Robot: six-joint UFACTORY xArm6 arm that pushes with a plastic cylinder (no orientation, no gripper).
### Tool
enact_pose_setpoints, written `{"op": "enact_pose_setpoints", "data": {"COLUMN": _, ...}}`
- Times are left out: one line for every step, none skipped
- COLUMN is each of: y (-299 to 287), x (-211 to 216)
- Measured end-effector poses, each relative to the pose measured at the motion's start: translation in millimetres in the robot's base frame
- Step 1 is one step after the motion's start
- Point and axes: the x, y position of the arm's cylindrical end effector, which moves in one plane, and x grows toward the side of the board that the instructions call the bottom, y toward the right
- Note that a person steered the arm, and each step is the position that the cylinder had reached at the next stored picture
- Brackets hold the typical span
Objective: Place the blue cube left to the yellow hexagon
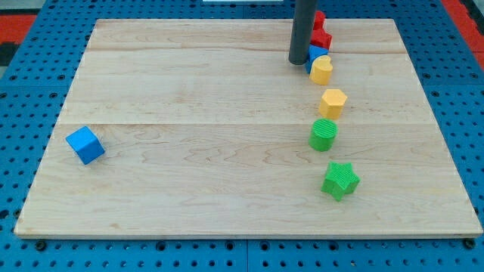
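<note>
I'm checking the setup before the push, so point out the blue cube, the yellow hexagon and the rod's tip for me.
blue cube point(85, 145): camera view, on its top face.
yellow hexagon point(333, 100): camera view, on its top face.
my tip point(299, 62): camera view, rod's lower end, just left of the blue block at the view's top.

Single camera view, set high in front of the pale wooden board point(227, 151) and tilted downward — the whole board fits within the frame, with blue pegboard point(30, 45) around it. The dark rod enters from the view's top; my tip point(299, 62) lies upper right of centre — moderately near.
</note>
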Motion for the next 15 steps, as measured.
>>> {"op": "enact_pose_setpoints", "data": {"y": 6, "x": 0}}
{"op": "enact_pose_setpoints", "data": {"y": -26, "x": 6}}
{"op": "enact_pose_setpoints", "data": {"y": -97, "x": 41}}
{"op": "enact_pose_setpoints", "data": {"y": -210, "x": 36}}
{"op": "enact_pose_setpoints", "data": {"y": -323, "x": 98}}
{"op": "enact_pose_setpoints", "data": {"y": -399, "x": 159}}
{"op": "enact_pose_setpoints", "data": {"y": -364, "x": 223}}
{"op": "enact_pose_setpoints", "data": {"y": -331, "x": 238}}
{"op": "enact_pose_setpoints", "data": {"y": -344, "x": 183}}
{"op": "enact_pose_setpoints", "data": {"y": -290, "x": 163}}
{"op": "enact_pose_setpoints", "data": {"y": -258, "x": 123}}
{"op": "enact_pose_setpoints", "data": {"y": -241, "x": 110}}
{"op": "enact_pose_setpoints", "data": {"y": -240, "x": 80}}
{"op": "enact_pose_setpoints", "data": {"y": -213, "x": 77}}
{"op": "enact_pose_setpoints", "data": {"y": -183, "x": 86}}
